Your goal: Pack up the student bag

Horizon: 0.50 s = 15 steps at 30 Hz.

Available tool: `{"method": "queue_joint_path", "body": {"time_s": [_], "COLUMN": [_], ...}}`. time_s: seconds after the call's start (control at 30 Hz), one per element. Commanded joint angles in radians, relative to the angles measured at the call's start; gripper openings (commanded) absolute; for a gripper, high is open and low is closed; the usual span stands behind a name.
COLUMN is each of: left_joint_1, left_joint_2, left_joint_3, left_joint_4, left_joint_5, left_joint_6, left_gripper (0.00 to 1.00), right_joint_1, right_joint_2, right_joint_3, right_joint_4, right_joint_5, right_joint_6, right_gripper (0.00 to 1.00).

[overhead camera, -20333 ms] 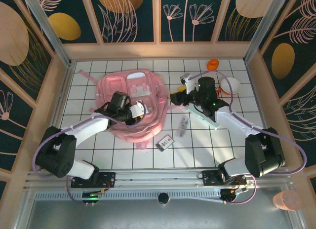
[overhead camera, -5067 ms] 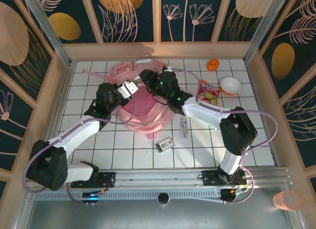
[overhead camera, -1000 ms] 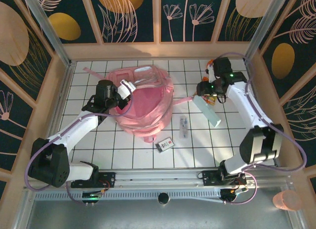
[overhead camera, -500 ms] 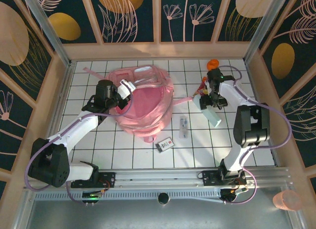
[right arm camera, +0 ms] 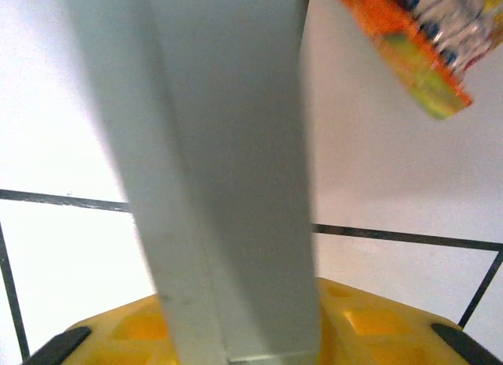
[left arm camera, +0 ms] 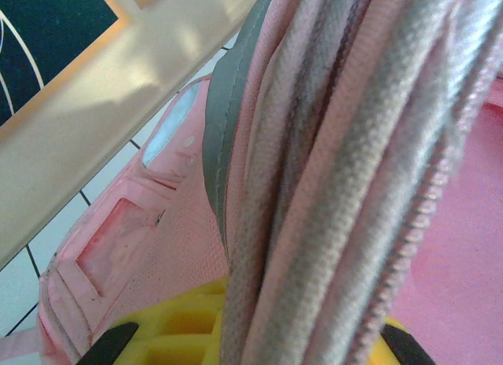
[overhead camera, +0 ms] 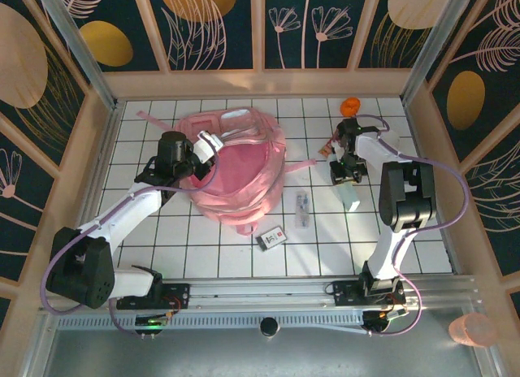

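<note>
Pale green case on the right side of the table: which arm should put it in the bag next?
Right. The right jaws straddle the pale green case; the left jaws are shut on the rim of the student bag, holding its mouth open, far from the case.

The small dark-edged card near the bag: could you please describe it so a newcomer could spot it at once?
Find the pink student bag on the white tiled table. Just off its near edge, towards the arm bases, lies the small card. It is a short dark-edged rectangle with a pale face, unlike the slim clear item beyond it.
</note>
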Motion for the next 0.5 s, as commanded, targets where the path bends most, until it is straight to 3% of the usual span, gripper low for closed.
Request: {"method": "queue_joint_path", "body": {"time_s": [0.0,0.1,0.27,0.37,0.47], "left_joint_1": [-0.003,-0.003,-0.003,-0.004,-0.003], "left_joint_2": [-0.036,-0.037,-0.047,-0.048,-0.043], "left_joint_3": [0.013,0.015,0.024,0.043,0.065], "left_joint_4": [0.109,0.112,0.121,0.127,0.136], "left_joint_5": [0.082,0.086,0.099,0.094,0.080], "left_joint_6": [-0.030,-0.031,-0.054,-0.085,-0.130], "left_gripper": [0.00,0.00,0.00,0.00,0.00], "right_joint_1": [-0.007,-0.006,-0.006,0.001,0.020], "right_joint_2": [-0.013,-0.054,-0.184,-0.291,-0.417], "right_joint_3": [0.046,0.067,0.125,0.128,0.020], "right_joint_4": [-0.038,-0.059,-0.054,0.028,0.267], "right_joint_5": [-0.004,-0.004,-0.122,-0.269,-0.480], "right_joint_6": [0.016,0.038,0.131,0.250,0.458], "right_gripper": [0.31,0.30,0.30,0.29,0.24]}}
